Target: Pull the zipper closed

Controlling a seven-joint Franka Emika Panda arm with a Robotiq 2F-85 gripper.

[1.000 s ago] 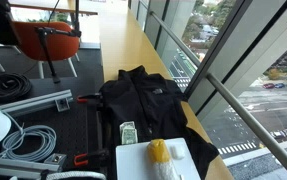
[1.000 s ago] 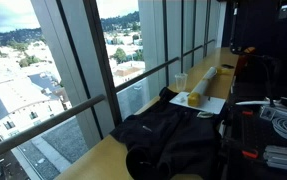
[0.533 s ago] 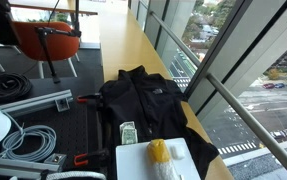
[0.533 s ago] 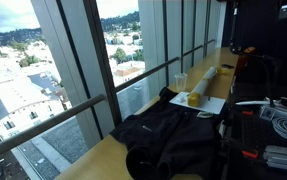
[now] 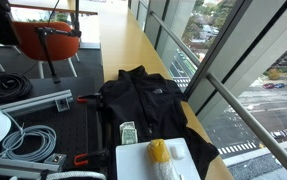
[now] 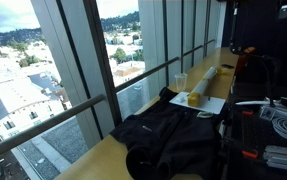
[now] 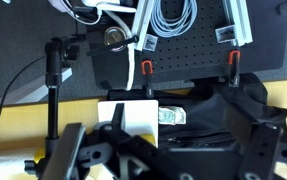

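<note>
A black jacket (image 5: pixel 143 100) with a small white chest logo (image 5: pixel 170 90) lies flat on the wooden counter; it also shows in the other exterior view (image 6: pixel 173 135). Its zipper (image 5: pixel 140 102) runs as a thin dark line down the centre. In the wrist view the jacket (image 7: pixel 218 120) lies below my gripper (image 7: pixel 173 160), and a thin zipper line (image 7: pixel 201 138) shows between the fingers. The gripper hangs above the jacket with its fingers spread wide and nothing in them. I cannot make out the gripper in one exterior view; in the other it shows at the top right edge.
A white board (image 5: pixel 143 160) with a yellow object (image 5: pixel 159 152) lies by the jacket's hem, with some greenish dollar bills beside it. A black perforated plate (image 7: pixel 183 50) with clamps and coiled cables (image 5: pixel 28 140) borders the counter. Window glass and a rail (image 5: pixel 213 70) run along the far edge.
</note>
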